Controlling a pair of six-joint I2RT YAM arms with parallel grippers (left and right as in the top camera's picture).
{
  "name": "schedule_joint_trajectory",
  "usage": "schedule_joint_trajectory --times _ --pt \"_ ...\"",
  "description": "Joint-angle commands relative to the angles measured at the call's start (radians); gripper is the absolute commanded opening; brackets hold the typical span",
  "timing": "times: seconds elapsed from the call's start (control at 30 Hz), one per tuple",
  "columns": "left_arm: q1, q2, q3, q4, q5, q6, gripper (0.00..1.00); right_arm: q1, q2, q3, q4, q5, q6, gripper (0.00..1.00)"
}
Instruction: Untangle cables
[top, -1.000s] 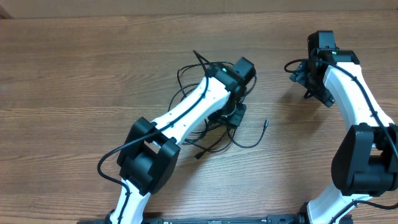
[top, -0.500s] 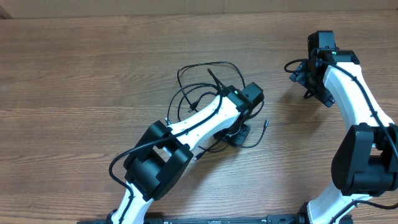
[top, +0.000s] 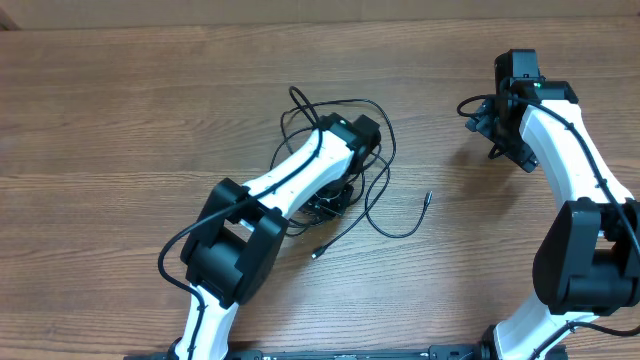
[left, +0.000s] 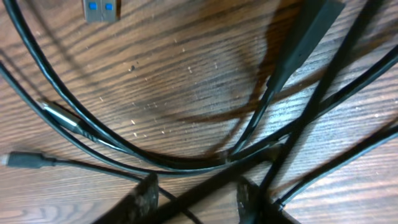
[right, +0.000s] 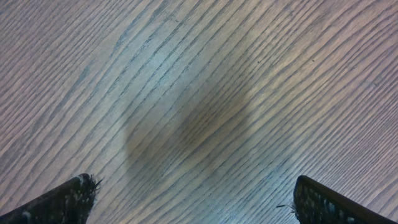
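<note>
Frankly, your left hand (left: 198, 196) stood narrowly parted astride several strands of the cables (left: 303, 38) knotted mid-table, so a pull could have cinched the tangle instead of freeing a loop. Your right hand (top: 495, 125) hung wide and empty at 2 o'clock over the bare wood-grain table (top: 120, 120); nothing of the room showed.

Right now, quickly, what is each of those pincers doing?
Left pincer: partly open, thin black cables running between its fingers, none clamped.
Right pincer: wide open, empty, over the brown wooden table.
</note>
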Motion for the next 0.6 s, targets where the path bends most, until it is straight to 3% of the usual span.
schedule_joint_trajectory --times 0.0,0.03,0.13,0.23,0.5,0.53,0.57 --pt "0.038 -0.011 0.039 -0.010 0.089 0.009 0.47 0.000 -0.008 -0.002 0.005 0.010 0.007 1.00" --pt "0.046 -0.011 0.045 -0.014 0.097 0.009 0.47 0.000 -0.008 -0.002 0.005 0.010 0.006 1.00" --pt "0.077 -0.011 0.094 -0.068 0.148 0.010 0.31 0.000 -0.008 -0.002 0.005 0.010 0.006 1.00" --pt "0.097 -0.012 0.177 -0.132 0.207 0.054 0.22 0.000 -0.008 -0.002 0.005 0.010 0.007 1.00" --pt "0.122 -0.012 0.380 -0.172 0.161 0.041 0.26 0.000 -0.008 -0.002 0.005 0.010 0.007 1.00" --pt "0.125 -0.012 0.381 -0.167 0.122 0.016 0.31 0.000 -0.008 -0.002 0.005 0.010 0.006 1.00" --pt "0.128 -0.012 0.381 -0.165 0.079 -0.015 0.42 0.000 -0.008 -0.002 0.005 0.010 0.007 1.00"
